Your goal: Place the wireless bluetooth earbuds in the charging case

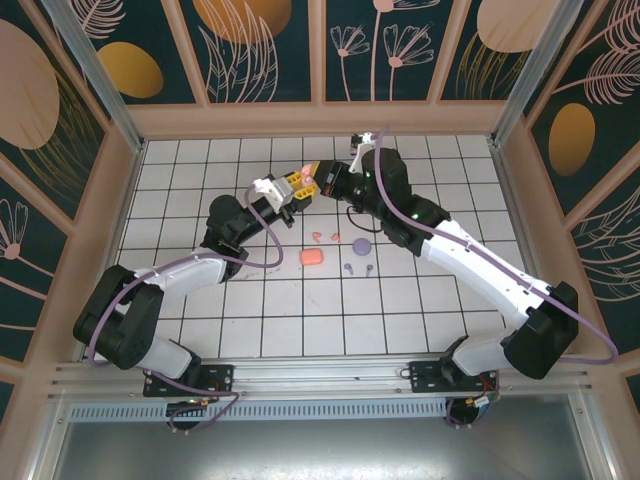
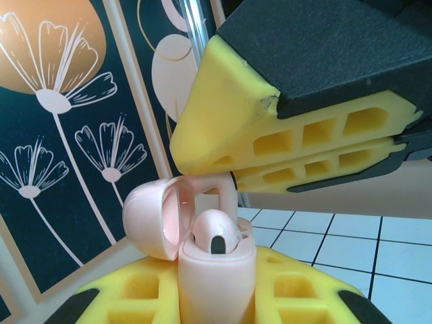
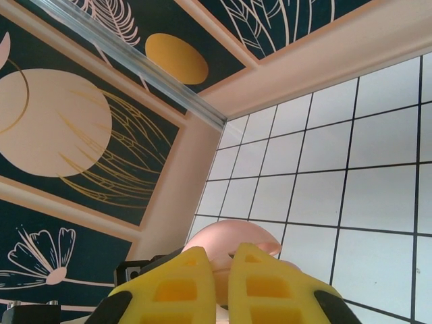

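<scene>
Backdrop: white tiled table (image 1: 330, 310) enclosed by floral-panelled walls.
Top view, arms: left gripper (image 1: 296, 186) and right gripper (image 1: 318, 178) meet above the far tiles.
Top view, table: coral case (image 1: 312, 257), coral buds (image 1: 320, 236), purple case (image 1: 362, 245) and purple buds (image 1: 348, 268) lie near together.
Left wrist view: left gripper clamps the pale pink charging case (image 2: 216, 277), lid open; seated earbud (image 2: 216, 233) inside; right gripper pinches the second earbud (image 2: 227, 196), stem entering the case.
Right wrist view: yellow fingers (image 3: 270, 290) almost touching, pink lid (image 3: 236, 236) behind.

Pretty clearly a robot lab test cell: white gridded tabletop (image 1: 400, 310), floral-print wall panels (image 1: 265, 50) boxing it in, left arm (image 1: 180, 280) and right arm (image 1: 480, 265) bolted to a metal rail (image 1: 320, 375).
</scene>
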